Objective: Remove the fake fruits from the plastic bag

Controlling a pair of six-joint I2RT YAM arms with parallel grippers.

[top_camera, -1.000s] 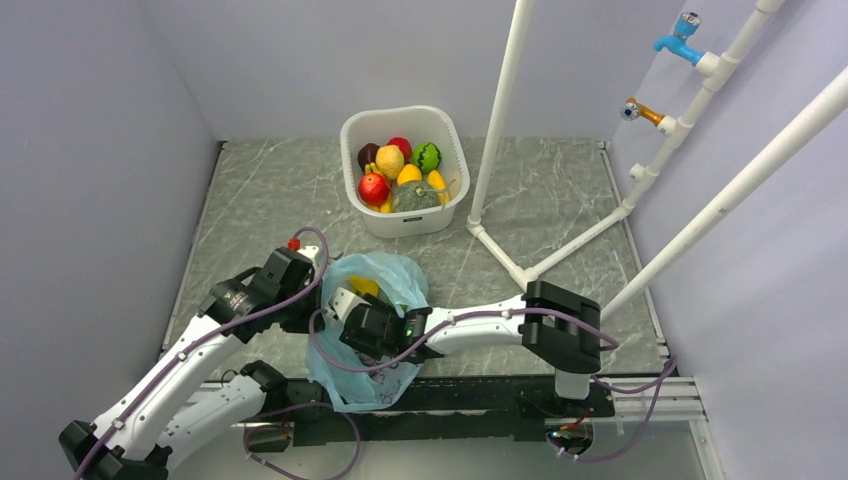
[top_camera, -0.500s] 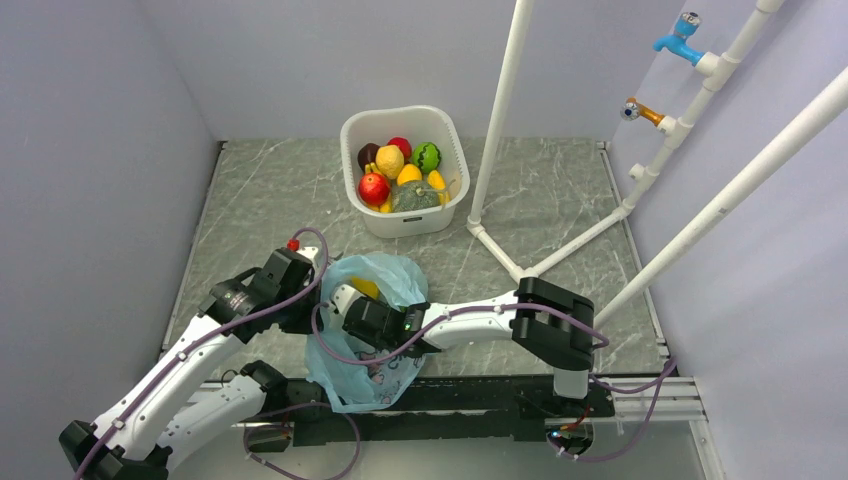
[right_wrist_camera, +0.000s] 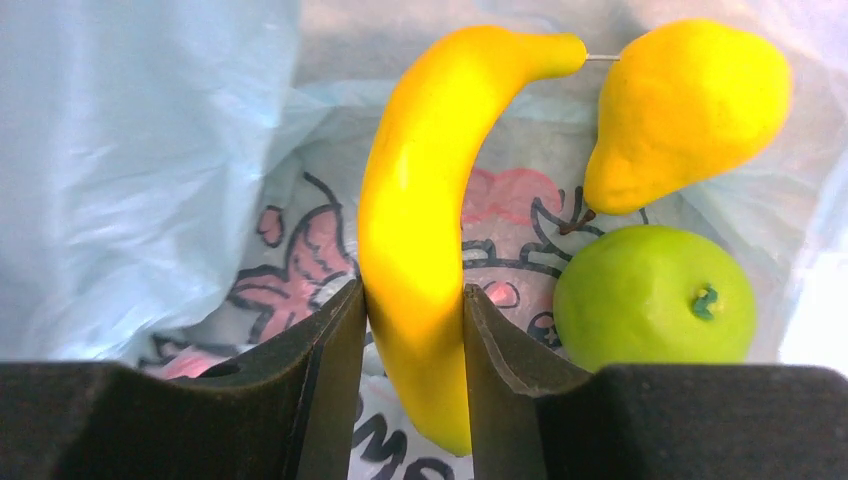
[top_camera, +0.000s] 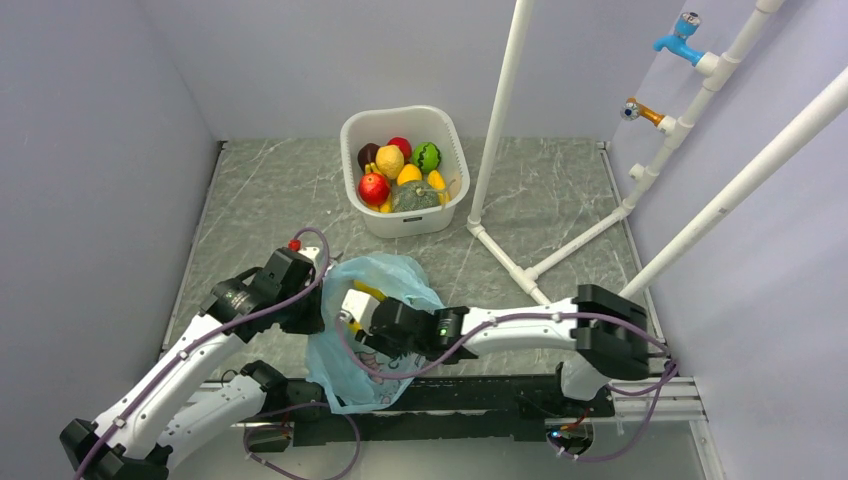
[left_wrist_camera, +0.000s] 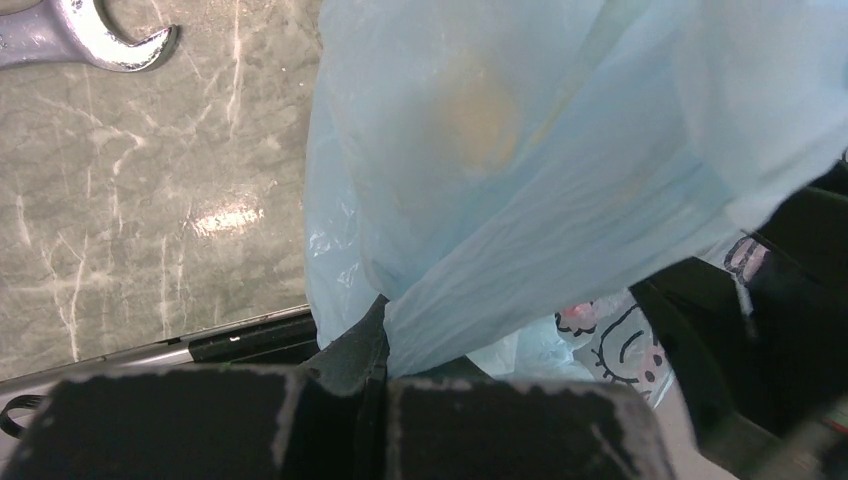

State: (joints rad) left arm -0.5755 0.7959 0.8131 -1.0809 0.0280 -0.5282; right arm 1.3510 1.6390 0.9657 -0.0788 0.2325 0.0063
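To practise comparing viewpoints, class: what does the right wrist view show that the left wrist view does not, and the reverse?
Only the right wrist: the right tool shut on the banana, beside a yellow fruit and a green apple. Only the left wrist: a wrench on the table, the left tool pinching the plastic bag. Both: the bag's cartoon print.

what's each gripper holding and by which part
The right gripper clamps the banana toward its near end; left gripper pinches a gathered fold of the plastic bag.
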